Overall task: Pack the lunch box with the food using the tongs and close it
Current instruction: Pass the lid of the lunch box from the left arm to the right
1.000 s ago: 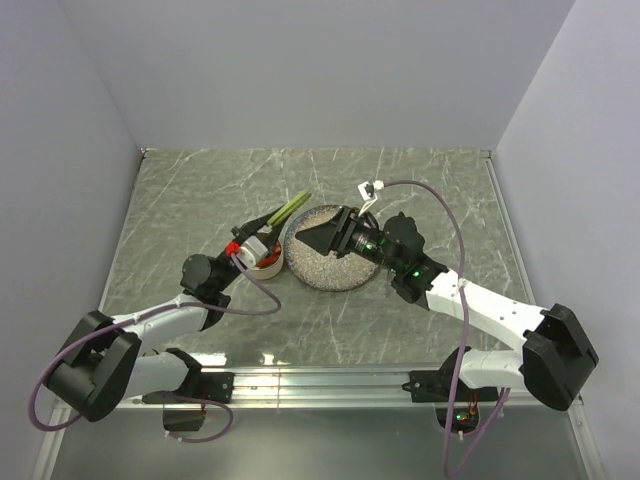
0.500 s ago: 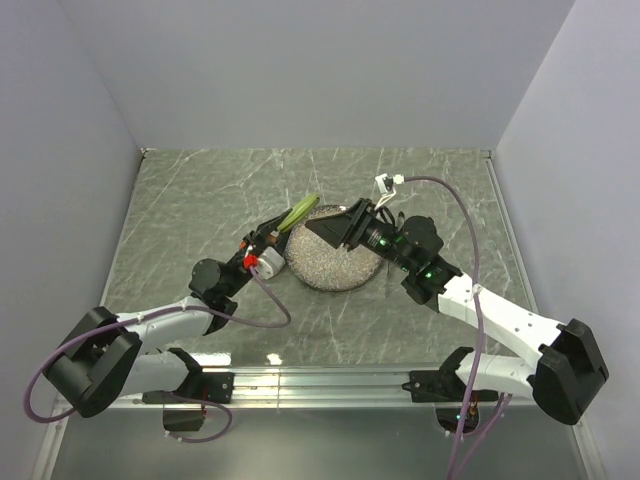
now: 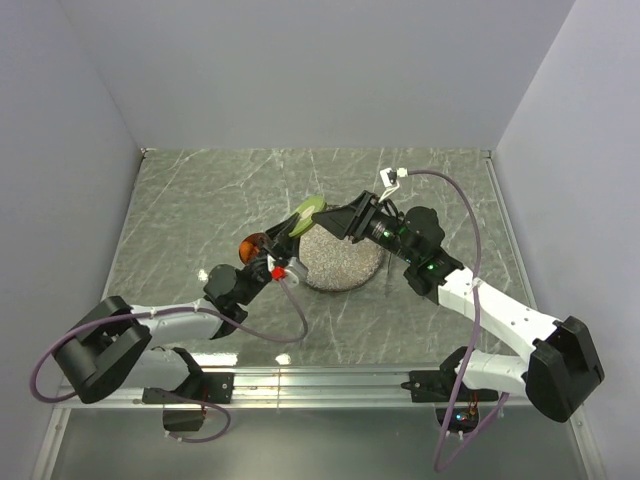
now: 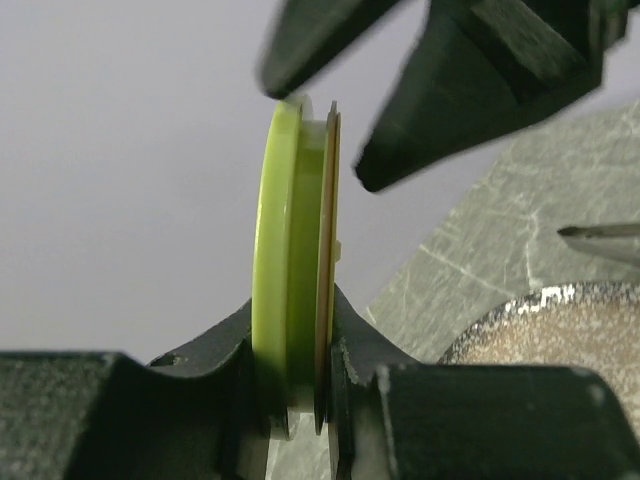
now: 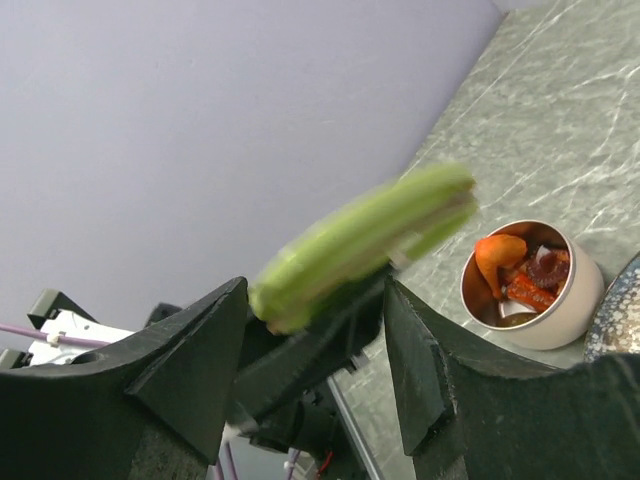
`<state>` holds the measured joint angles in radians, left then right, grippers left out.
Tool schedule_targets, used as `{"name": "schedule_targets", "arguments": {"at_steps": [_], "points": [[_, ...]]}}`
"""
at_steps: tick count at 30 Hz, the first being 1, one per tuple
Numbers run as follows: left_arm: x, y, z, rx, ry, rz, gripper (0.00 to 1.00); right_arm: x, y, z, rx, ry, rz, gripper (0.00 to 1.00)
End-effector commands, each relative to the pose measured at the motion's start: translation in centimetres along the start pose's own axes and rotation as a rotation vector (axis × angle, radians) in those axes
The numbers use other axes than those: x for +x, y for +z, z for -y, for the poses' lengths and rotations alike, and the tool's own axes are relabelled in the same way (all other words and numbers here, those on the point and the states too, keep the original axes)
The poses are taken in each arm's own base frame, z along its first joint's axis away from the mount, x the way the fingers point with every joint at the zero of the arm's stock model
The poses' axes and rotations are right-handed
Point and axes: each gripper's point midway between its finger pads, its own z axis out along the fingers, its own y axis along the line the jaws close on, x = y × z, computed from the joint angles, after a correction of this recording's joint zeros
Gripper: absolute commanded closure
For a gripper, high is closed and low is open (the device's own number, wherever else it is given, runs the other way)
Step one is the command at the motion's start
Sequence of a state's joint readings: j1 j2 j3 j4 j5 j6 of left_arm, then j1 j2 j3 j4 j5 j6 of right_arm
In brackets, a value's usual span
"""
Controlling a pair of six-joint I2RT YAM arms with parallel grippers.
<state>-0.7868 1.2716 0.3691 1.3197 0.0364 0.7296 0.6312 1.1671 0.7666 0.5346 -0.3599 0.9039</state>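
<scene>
**A:** Holding anything, those left fingers [image 4: 190, 375]?

**B:** Yes. They are clenched on the flat round olive-green lid [image 4: 285, 230]. They pinch it by its faces, so it stands on edge in the left wrist view, lifted off the grey marbled table [image 3: 190, 200].

**A:** And the right fingers [image 5: 190, 370]?

**B:** Spread apart, one on each side of the lid's far edge. I cannot tell whether they touch it, because the lid is blurred there.

**A:** Where is the small round shiny steel lunch box [image 5: 560, 315]?

**B:** On the table, uncovered, at nine o'clock from the wide speckled grey plate [image 3: 345, 272] and near its rim. The food [image 5: 515, 270], orange chunks and dark brown strips, lies inside it.

**A:** And the lid against the plate?

**B:** From above it hangs by the plate's eleven o'clock edge. The lunch box sits toward eight o'clock of the lid.
</scene>
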Motion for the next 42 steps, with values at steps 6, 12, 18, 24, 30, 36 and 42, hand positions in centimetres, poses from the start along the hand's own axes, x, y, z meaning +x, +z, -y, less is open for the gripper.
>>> {"name": "schedule_targets", "arguments": {"at_steps": [6,12,18,24,30,36,42], "points": [[-3.0,1.0,-1.7,-0.134,0.119,0.08,1.0,-3.3,-0.1,-2.4,-0.03,-0.07,0.052,0.36],[-3.6,0.6,-1.7,-0.158,0.143,0.094,1.0,-1.9,1.3,0.3,0.032,-0.038,-0.011,0.39],[-3.7,0.4,-1.6,-0.182,0.192,0.076,1.0,-1.3,1.9,2.8,0.119,-0.056,-0.039,0.52],[-3.4,0.6,-1.9,-0.231,0.19,0.053,1.0,-1.3,1.4,4.4,0.185,-0.086,-0.019,1.0],[-4.2,-0.5,-3.8,-0.34,0.183,0.081,0.92,-1.8,0.4,4.7,0.212,-0.132,0.017,1.0],[-4.0,-0.3,-4.5,-0.388,0.193,0.064,0.71,-1.9,-0.9,5.5,0.261,-0.179,0.035,1.0],[-5.1,-0.6,-5.5,-0.422,0.095,0.104,0.48,-2.1,-1.7,6.6,0.304,-0.205,0.068,1.0]]}}
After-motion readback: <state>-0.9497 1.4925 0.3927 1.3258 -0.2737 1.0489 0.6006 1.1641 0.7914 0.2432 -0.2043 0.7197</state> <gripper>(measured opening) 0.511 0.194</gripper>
